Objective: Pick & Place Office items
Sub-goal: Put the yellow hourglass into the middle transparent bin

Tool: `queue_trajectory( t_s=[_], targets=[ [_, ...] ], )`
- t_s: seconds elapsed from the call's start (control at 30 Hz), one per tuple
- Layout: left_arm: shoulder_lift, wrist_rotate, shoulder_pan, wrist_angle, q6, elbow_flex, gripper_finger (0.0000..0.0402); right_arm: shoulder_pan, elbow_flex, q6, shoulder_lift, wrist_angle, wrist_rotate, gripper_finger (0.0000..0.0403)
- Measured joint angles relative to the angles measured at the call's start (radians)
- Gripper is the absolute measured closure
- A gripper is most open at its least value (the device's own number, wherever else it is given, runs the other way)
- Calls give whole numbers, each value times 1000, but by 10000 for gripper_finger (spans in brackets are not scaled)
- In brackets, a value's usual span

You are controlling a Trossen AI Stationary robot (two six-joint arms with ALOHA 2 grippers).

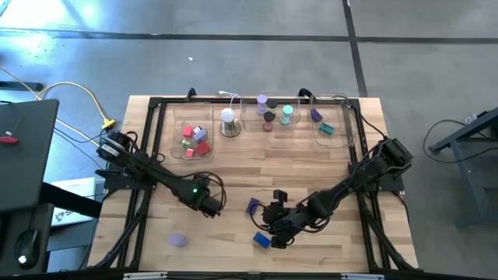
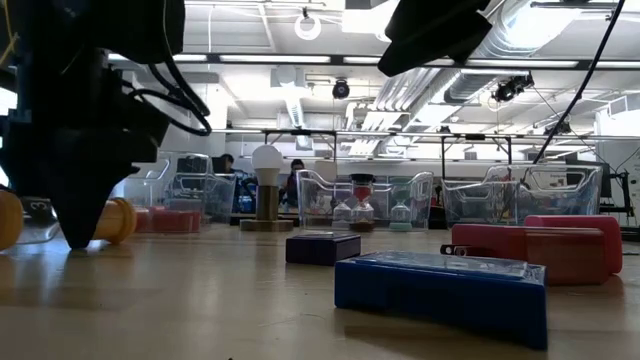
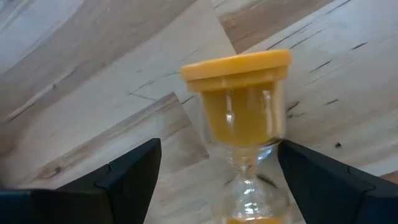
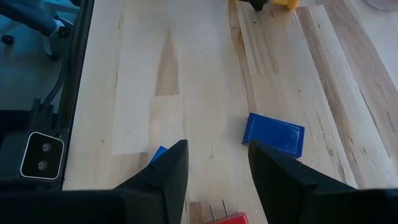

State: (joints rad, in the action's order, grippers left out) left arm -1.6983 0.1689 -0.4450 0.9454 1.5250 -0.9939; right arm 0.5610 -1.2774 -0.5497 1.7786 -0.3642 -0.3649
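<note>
High view: the table [image 1: 327, 179] has open boards across its middle, with the clear trays [image 1: 177, 128] lined along the far edge. Both arms work toward the near edge.

My left pincer [image 3: 219, 148] stands wide open, down by the boards and astride the orange sand timer [image 3: 239, 93], which lies on its side left of centre. It holds nothing.

- Risk: the timer is round and could roll, and the waist is thin glass. If I close on the waist or off-centre, it may squirt out or tip in the grip.
- Room: clear boards all around it and a free lane to the trays.

My right pincer [image 4: 217, 155] is partly open and empty, near the near edge right of centre.

- Risk: the blue block [image 4: 274, 134] and red block [image 4: 227, 219] are close, and the purple block [image 1: 253, 206] is between the arms. A swing could shove them.

The lilac roll [image 1: 178, 240] sits alone near the near-left corner and could roll off.
</note>
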Motion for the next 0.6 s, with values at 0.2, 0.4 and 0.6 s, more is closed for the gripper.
queue_trajectory(
  t_s=[0.2,0.4,0.6],
  targets=[
    [4,-1,18,-22,-35,16,91,0,0,0,0,2,0,247],
    [2,8,18,-36,-49,16,157,0,0,4,0,2,0,247],
    [0,88,12,-33,-133,19,271,0,0,4,0,2,0,247]
  ],
)
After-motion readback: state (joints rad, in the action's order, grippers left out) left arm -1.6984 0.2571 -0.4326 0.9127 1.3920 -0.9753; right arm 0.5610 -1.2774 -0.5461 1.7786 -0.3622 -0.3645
